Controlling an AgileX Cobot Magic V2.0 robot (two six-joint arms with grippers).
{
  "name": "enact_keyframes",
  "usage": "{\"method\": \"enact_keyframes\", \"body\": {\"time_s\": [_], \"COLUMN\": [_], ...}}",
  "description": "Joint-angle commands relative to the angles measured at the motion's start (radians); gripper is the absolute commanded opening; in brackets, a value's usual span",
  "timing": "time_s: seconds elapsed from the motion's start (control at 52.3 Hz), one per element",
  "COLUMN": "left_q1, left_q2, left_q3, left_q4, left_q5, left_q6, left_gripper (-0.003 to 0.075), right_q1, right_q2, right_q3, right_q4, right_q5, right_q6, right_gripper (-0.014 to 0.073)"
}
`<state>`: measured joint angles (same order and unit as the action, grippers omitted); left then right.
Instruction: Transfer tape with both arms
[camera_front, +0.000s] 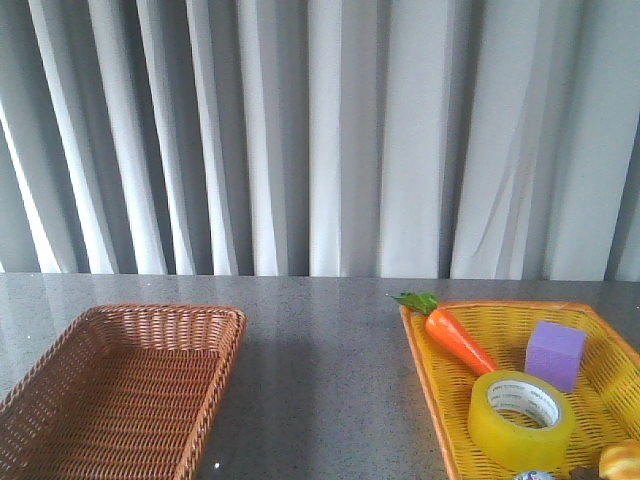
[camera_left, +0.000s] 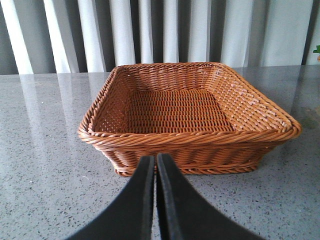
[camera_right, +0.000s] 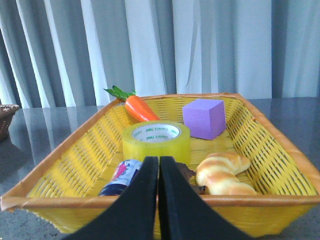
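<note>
Two baskets are set well apart on the grey worktop (camera_front: 330, 350): an unfilled brown basket (camera_front: 120, 385) at left as the likely destination, and a yellow basket (camera_front: 435, 390) at right. In the yellow one the tape (camera_front: 520, 418) lies flat, core upward, near a carrot (camera_front: 458, 340) and purple block (camera_front: 555, 353). Both jaws, left gripper (camera_left: 156, 165) and right gripper (camera_right: 159, 167), are pressed together, holding nothing.
</note>
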<state>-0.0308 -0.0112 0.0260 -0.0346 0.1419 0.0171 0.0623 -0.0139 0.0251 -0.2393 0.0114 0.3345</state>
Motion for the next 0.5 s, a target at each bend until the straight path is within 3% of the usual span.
{"method": "enact_keyframes", "body": {"time_s": [0.0,0.248,0.478], "left_q1": [0.0,0.0,0.0], "left_q2": [-0.016,-0.016,-0.016], "left_q3": [-0.028,-0.028,-0.028], "left_q4": [-0.003,-0.003,-0.003], "left_q5": [-0.076,-0.076,-0.076], "left_q6": [-0.007,-0.007,-0.007], "left_gripper": [-0.0006,-0.0006,-0.0006], "right_q1": [-0.004,-0.004,-0.001], "right_q2": [-0.011,-0.01,0.076], "right_q3": [0.007,-0.016,-0.254], "right_q4": [0.032,0.18,0.185], "right_q5": [-0.123,-0.109,0.148], "right_q6": [0.005,0.005,-0.003], "right_gripper": [-0.0006,0.0025,0.0202]}}
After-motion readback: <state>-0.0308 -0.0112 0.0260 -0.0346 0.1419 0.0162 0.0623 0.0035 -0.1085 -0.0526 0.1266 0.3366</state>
